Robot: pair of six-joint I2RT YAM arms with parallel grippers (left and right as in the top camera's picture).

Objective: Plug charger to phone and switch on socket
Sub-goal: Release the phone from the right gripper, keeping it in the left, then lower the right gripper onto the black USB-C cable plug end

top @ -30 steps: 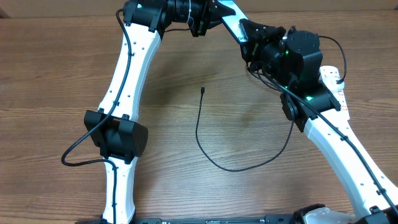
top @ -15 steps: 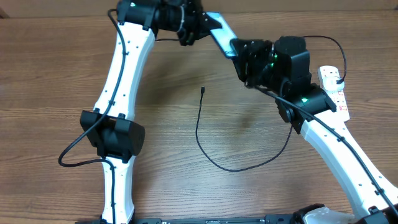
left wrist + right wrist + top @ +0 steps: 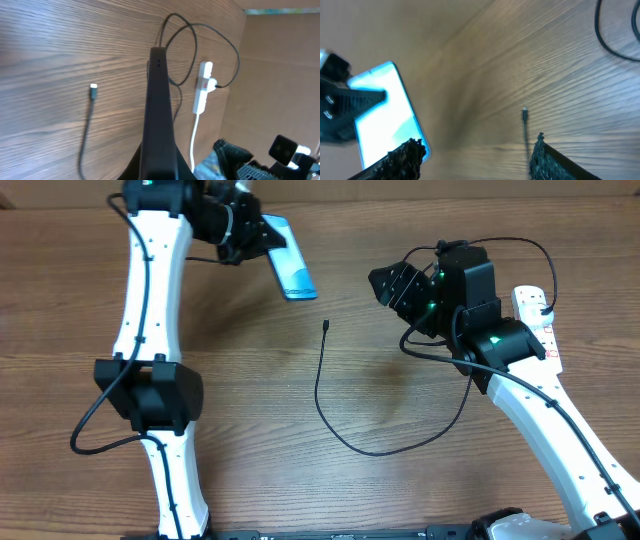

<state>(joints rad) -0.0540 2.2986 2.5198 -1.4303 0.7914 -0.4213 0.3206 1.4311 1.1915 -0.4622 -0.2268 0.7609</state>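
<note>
The phone (image 3: 291, 258) hung above the wood near the table's far edge, left of centre, its lit blue-teal screen up and tilted. The left gripper (image 3: 243, 235) pinched its far end, jaws pressed onto it. The near end pointed down toward the charger's connector tip (image 3: 327, 326), which lay apart from it on bare wood.

From that tip the black charger cable (image 3: 318, 385) ran toward the near edge, looped right and climbed back under the right arm. The right gripper (image 3: 388, 283) hovered to the right of the phone with its fingers spread and nothing between them. The white power strip (image 3: 535, 320) lay close to the table's (image 3: 60, 430) right edge, partly covered by the right arm. The wide middle of the table, between the two arms, held only the cable loop.

The left wrist view showed the phone edge-on as a thin black bar. It also showed the whole strip, a red switch (image 3: 204, 86) where the cable met it, and its white cord (image 3: 192, 145). The right wrist view showed the phone's bright screen face-on, and the connector tip on the wood between its own parted fingers. The overhead view alone took in both arms and the full loop.
</note>
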